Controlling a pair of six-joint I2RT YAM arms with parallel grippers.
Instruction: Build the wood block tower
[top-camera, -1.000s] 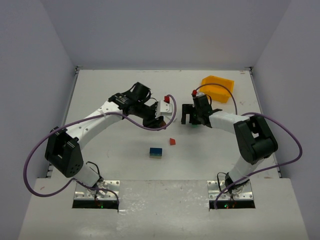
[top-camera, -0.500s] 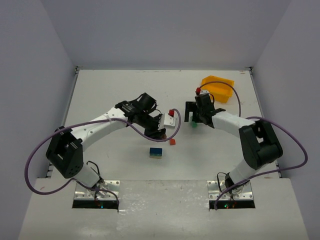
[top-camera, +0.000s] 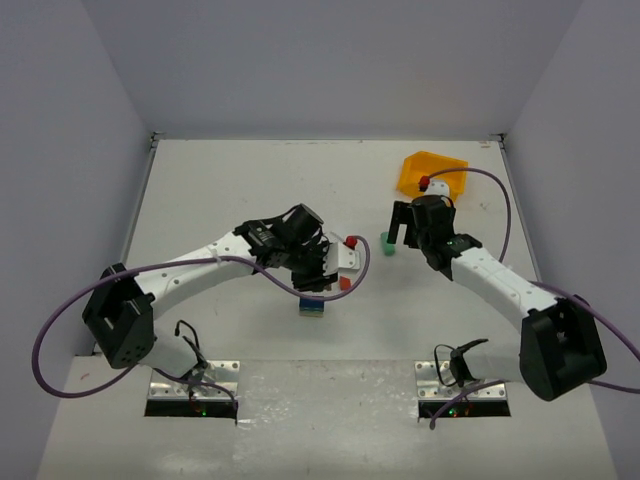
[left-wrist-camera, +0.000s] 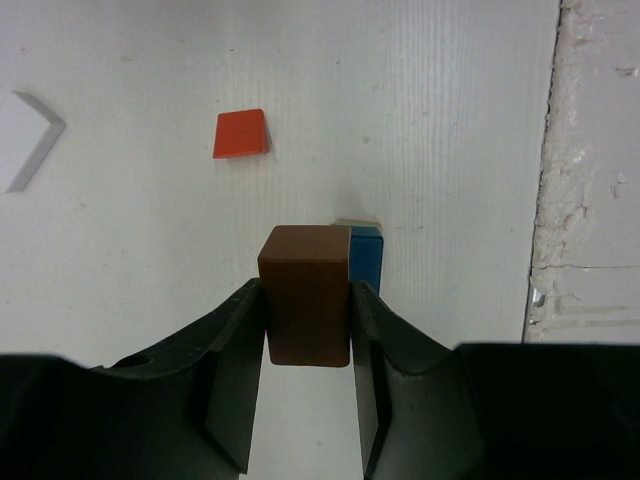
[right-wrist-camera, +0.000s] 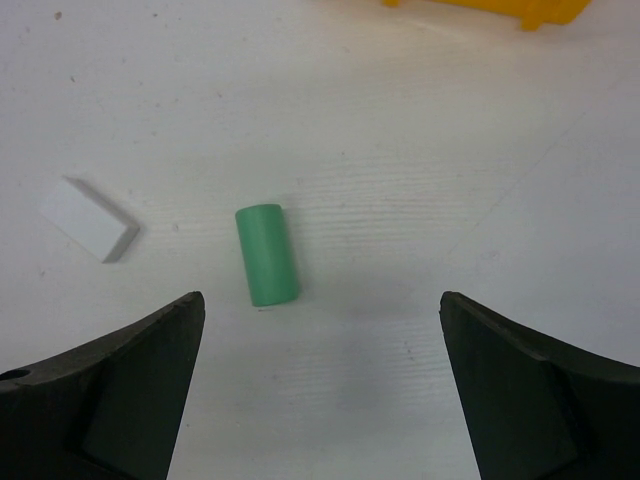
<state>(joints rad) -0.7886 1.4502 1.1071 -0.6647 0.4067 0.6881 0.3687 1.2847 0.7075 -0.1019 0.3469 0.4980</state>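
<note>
The wood block tower (top-camera: 312, 306), blue on top, is peeking from behind the brown block (left-wrist-camera: 305, 295) I'm pinching in the left gripper (left-wrist-camera: 307, 310), while the right gripper (right-wrist-camera: 320, 300) is hanging spread over a green cylinder (right-wrist-camera: 267, 254), and I cannot tell the yellow bin's (top-camera: 415, 166) contents.

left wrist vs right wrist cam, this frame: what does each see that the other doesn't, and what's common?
Left wrist only: a brown block clamped in the left gripper, a blue block partly hidden behind it, and a red wedge lying apart on the table.
Right wrist only: a green cylinder on its side, ahead of the open, empty right gripper, a white block beside it, and the yellow bin at the top edge.
Both: the table, with each camera's own gripper at the bottom.
</note>
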